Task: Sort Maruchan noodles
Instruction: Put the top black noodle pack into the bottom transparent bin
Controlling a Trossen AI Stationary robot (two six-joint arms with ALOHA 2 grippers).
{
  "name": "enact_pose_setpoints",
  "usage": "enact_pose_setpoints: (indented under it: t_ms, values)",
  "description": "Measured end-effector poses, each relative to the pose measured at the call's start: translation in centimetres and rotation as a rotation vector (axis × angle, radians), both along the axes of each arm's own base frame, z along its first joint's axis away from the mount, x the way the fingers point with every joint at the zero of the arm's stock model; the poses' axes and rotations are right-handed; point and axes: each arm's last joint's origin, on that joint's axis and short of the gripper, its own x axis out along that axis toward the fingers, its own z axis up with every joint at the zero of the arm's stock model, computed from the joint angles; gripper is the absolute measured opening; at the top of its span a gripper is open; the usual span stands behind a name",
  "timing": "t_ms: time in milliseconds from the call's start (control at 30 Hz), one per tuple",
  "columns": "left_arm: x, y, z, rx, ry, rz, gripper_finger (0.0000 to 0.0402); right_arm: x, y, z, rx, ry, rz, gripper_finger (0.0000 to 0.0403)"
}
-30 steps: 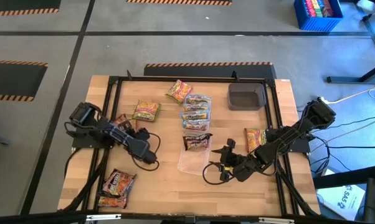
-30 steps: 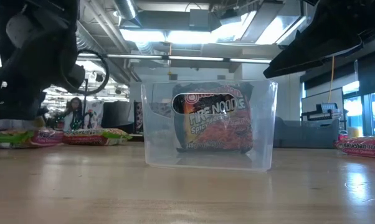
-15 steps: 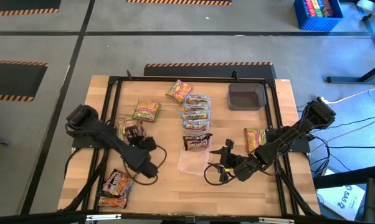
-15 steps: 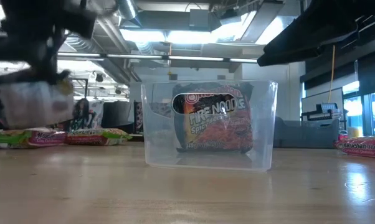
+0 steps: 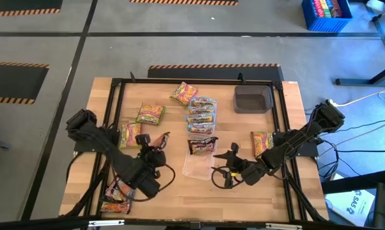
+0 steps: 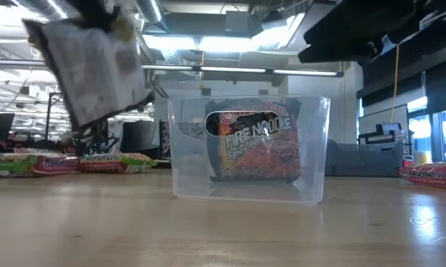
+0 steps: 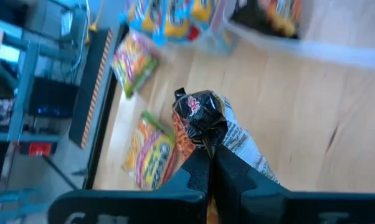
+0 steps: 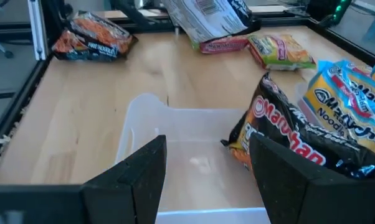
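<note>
My left gripper (image 5: 155, 144) is shut on a dark maroon noodle packet (image 6: 97, 70), held in the air left of the clear tub (image 5: 199, 165). Another dark packet (image 5: 202, 145) stands at the tub's far side; whether it is inside, I cannot tell. My right gripper (image 8: 206, 180) is open at the tub's right, above its rim, touching nothing. Yellow-green packets (image 5: 149, 114) lie flat and pale blue ones (image 5: 202, 110) stand on edge farther back. Two dark packets (image 5: 119, 191) lie near the front left corner. My left gripper pinches a crumpled end of the maroon packet (image 7: 205, 132) between its two shut fingers (image 7: 197, 168). The fingers slant downward. The packet is lifted clear of the table and, in the low view, hangs tilted below the fingers.
A dark grey tray (image 5: 253, 99) stands at the back right. One yellow packet (image 5: 261, 142) lies at the right, another (image 5: 130, 134) at the left beside my left arm. A black frame (image 5: 116, 83) runs around the table. Bare wood (image 5: 180, 198) shows in front of the tub.
My left gripper has risen from the table's left side and moved right, toward the tub, tipping up from a steep downward slant. The maroon packet has come up with it, from lying on the table to hanging clear.
</note>
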Motion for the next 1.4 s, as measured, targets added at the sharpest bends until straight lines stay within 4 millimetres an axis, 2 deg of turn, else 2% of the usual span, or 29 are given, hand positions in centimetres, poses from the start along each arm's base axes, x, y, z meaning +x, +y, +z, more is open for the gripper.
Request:
enact_pose_setpoints:
  t_ms: [200, 467, 633, 800, 1000, 1133, 1400]
  values:
    - [0.6, -0.5, 1.5, 0.031, -0.084, -0.062, 0.0002, 0.2, -0.3, 0.3, -0.016, -0.043, -0.074, 0.0218]
    - [2.1, -1.6, 2.1, 0.010, -0.155, -0.185, 0.0002, 1.7, -1.0, -0.5, -0.055, -0.057, -0.080, 0.0306]
    - [2.8, -3.1, 2.4, 0.000, -0.170, -0.335, 0.0002, 3.1, -2.0, -1.3, -0.077, -0.034, -0.010, 0.0340]
    - [2.9, -4.8, 2.8, 0.029, -0.174, -0.488, 0.0002, 4.1, -2.3, -0.6, -0.104, -0.108, 0.114, 0.0346]
    - [2.9, -5.9, 3.2, 0.067, -0.184, -0.589, 0.0002, 4.3, -1.9, 0.5, -0.158, -0.206, 0.230, 0.0347]
    - [3.1, -6.1, 3.4, 0.084, -0.192, -0.623, 0.0002, 4.7, -2.0, 0.8, -0.159, -0.224, 0.281, 0.0347]
    - [4.0, -5.7, 3.6, 0.112, -0.202, -0.639, 0.0002, 7.4, -1.6, -0.3, -0.157, -0.214, 0.361, 0.0347]
